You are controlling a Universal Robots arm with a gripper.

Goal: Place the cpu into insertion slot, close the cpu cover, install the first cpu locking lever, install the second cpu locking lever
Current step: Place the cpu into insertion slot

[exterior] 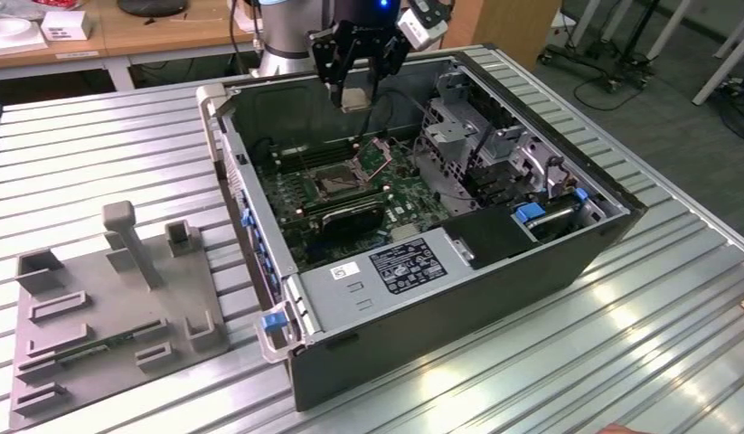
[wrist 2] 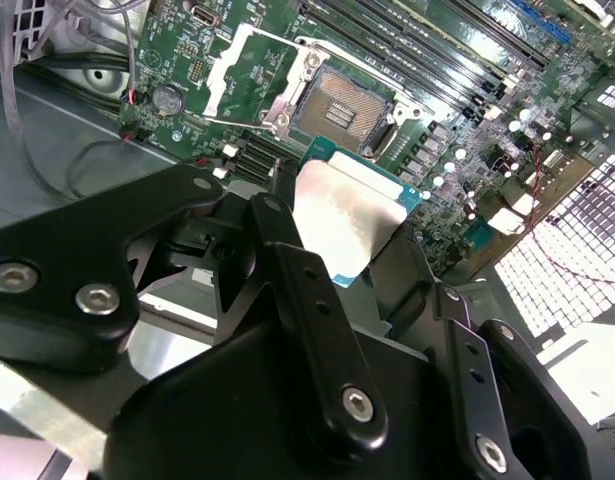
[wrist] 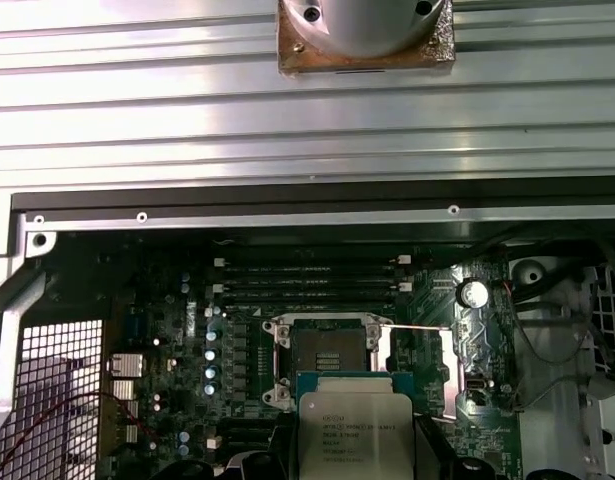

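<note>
My gripper point(exterior: 353, 98) hangs over the back of the open computer case point(exterior: 468, 298), shut on the cpu. The cpu point(wrist 2: 349, 212), a flat square with a dull silver top and green edge, sits between the black fingers point(wrist 2: 287, 270) in both wrist views point(wrist: 354, 432). Below it on the green motherboard point(exterior: 402, 194) lies the insertion slot point(exterior: 335, 184) point(wrist 2: 342, 100) point(wrist: 327, 355), dark in the middle and bare. The cpu cover point(wrist 2: 242, 62) point(wrist: 474, 352) is swung open beside the slot. The cpu is above the slot and apart from it.
The case walls ring the motherboard. A metal drive cage point(exterior: 480, 154) stands on the exterior view's right of the slot, long black memory slots point(wrist: 307, 275) run beside it. A grey fixture plate point(exterior: 107, 307) rests on the slatted table point(exterior: 613, 344).
</note>
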